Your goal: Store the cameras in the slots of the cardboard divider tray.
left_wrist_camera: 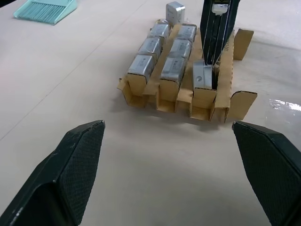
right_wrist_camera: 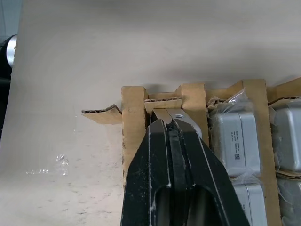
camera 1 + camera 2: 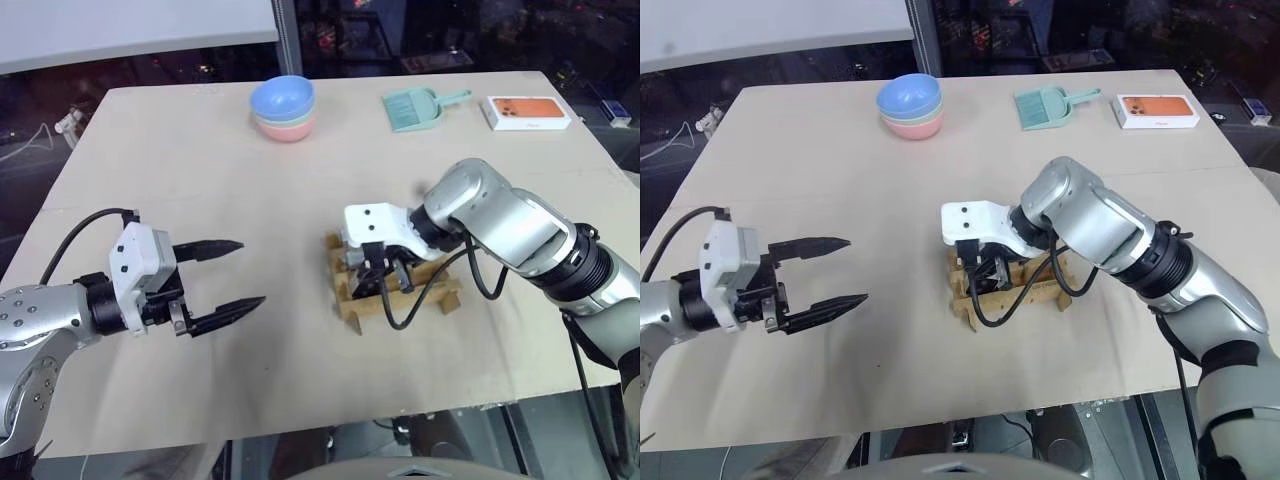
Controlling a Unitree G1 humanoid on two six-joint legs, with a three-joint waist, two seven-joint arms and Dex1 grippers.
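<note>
— While shut tight, poking what with the right gripper (image 2: 170, 123)?
— Poking a camera (image 1: 202, 77), straight below, in the cardboard divider tray's (image 1: 205, 102) corner slot. Nearer than the wide left gripper (image 3: 250, 272) at nine o'clock.

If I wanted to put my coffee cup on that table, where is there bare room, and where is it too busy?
Free: the wide stretch between the stacked bowls and the left pincer, and the table's near edge in front of the cardboard divider tray. Crowded: around the tray, where the right pincer reaches in, and the far right corner with the dustpan and phone box.
</note>
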